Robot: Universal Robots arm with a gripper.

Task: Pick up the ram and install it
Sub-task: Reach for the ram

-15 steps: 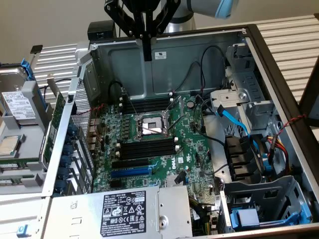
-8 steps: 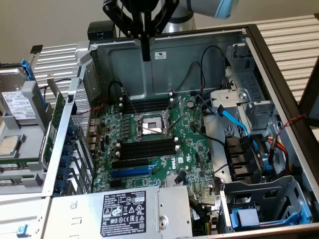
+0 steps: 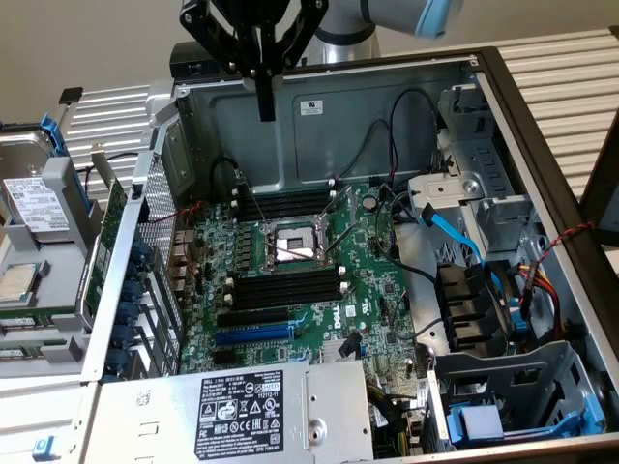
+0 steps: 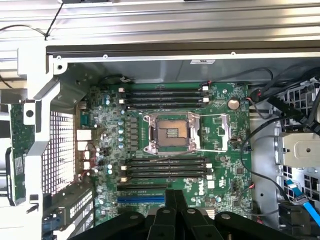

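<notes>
Claw (image 3: 266, 112) hangs closed on nothing above the far wall of the open grey metal computer case (image 3: 387, 106). We find the long green ram stick (image 3: 106, 242) outside the case, toward the exterior view's left, long axis running left-to-right.

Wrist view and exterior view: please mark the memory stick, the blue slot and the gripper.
memory stick (image 4: 17, 140), wrist view, on the green board face.
blue slot (image 3: 253, 333), exterior view, middle of its length.
gripper (image 3: 266, 108), exterior view, at the shut fingertips.
</notes>
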